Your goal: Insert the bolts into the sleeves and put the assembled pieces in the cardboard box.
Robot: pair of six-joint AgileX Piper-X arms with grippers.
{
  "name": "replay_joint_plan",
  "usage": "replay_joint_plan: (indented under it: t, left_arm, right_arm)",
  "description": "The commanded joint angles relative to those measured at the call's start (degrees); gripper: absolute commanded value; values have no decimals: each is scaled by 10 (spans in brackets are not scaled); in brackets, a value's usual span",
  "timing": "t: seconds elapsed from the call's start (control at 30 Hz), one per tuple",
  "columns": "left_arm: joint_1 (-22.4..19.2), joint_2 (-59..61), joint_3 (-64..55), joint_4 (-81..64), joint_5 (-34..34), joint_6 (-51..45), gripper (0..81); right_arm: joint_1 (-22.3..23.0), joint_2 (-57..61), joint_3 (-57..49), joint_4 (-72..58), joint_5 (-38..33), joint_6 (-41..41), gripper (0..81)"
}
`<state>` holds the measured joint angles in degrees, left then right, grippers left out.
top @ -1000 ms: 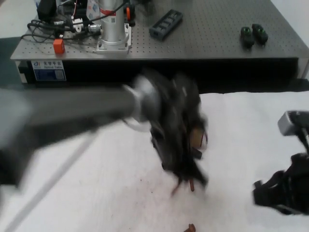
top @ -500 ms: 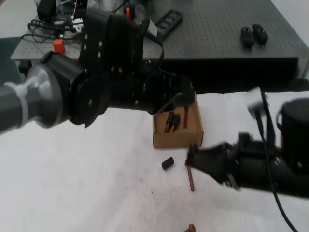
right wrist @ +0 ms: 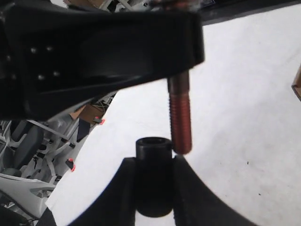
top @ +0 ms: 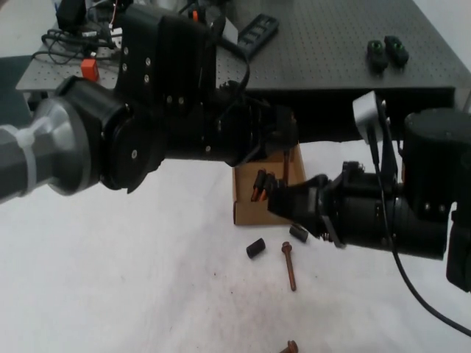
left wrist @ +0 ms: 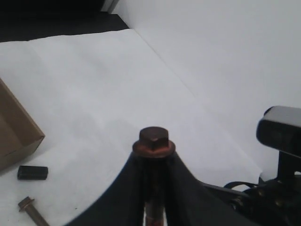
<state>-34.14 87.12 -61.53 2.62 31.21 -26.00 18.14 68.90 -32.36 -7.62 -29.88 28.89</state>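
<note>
Black left gripper (left wrist: 154,157), carried on the grey-jointed arm that enters from the left of the high view, is clamped on a copper-coloured held bolt (left wrist: 154,140). The hexagonal head stands proud of the two fingers and the shank runs down between them. Left wrist view: the gripper hangs above the white cloth (top: 147,294), with the cardboard box (top: 246,213) off to one side.

The box sits open-topped on the cloth at mid-bench, near the front edge of the dark perforated table (top: 331,51). Several assembled pieces (top: 259,185), black with orange-brown ends, lie inside it. On the cloth in front of the box lies a loose sleeve (top: 255,248), short and black. Just to its right, not touching it, lies a loose bolt (top: 289,266). A second loose bolt (top: 291,346) shows partly at the near edge of the view.

Right gripper (right wrist: 154,165), on the black arm entering from the right, grips a held sleeve (right wrist: 154,151) between its two fingers, open bore facing outward. Right wrist view: the threaded tip of the held bolt lies just beside the rim of the held sleeve, alongside it rather than inside the bore. High view: the two grippers stand close together by the box's right side, above the cloth.
</note>
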Motion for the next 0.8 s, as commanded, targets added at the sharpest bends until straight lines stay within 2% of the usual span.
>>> replay_joint_plan:
  t: [0.0,0.1,0.2,0.63,0.77]
  left_arm:
    - [1,-9,-2,-14,1,-6,6]
    - [1,-9,-2,-14,-8,-6,6]
    - [1,-9,-2,-14,-10,-6,6]
    - [1,-9,-2,-14,-10,-6,6]
    - [1,-9,-2,-14,-7,-6,6]
  right_arm:
    - [-4,-1,-5,1,7,-6,23]
    - [-4,-2,-5,6,-25,-6,23]
    - [-4,-2,-5,19,-27,-6,23]
    - [-4,-19,-5,-28,74,-10,23]
    - [-4,-20,-5,-35,83,-17,23]
